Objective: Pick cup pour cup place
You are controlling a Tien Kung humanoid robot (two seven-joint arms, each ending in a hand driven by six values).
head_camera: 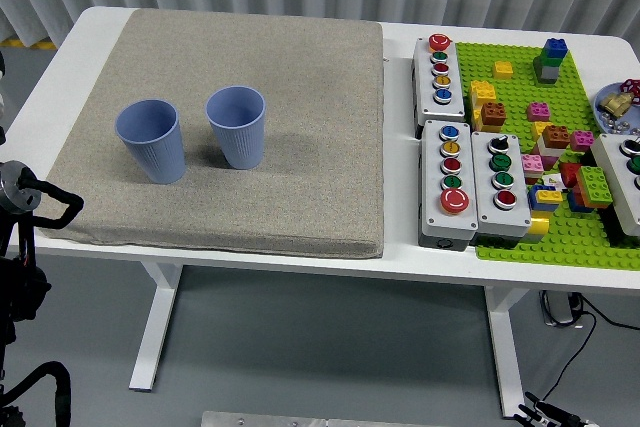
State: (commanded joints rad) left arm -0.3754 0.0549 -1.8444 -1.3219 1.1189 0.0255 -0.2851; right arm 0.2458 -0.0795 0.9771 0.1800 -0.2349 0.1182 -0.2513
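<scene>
Two blue cups upright on the grey mat (300,147), left half: left cup (151,140) and right cup (237,126) near each other, not touching. Left arm (25,209) raised at left edge, off the table; finger state impossible to tell. Button boxes (470,182) right of mat.

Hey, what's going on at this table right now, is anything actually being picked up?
Nothing is being handled yet. Two blue cups stand upright side by side on the grey mat: the left cup and the right cup, close together but apart. The robot's left arm sits at the picture's left edge, beside the table's near corner and short of the cups. The right arm is barely in view at the bottom right. Button boxes and a green brick plate lie untouched on the right.
</scene>
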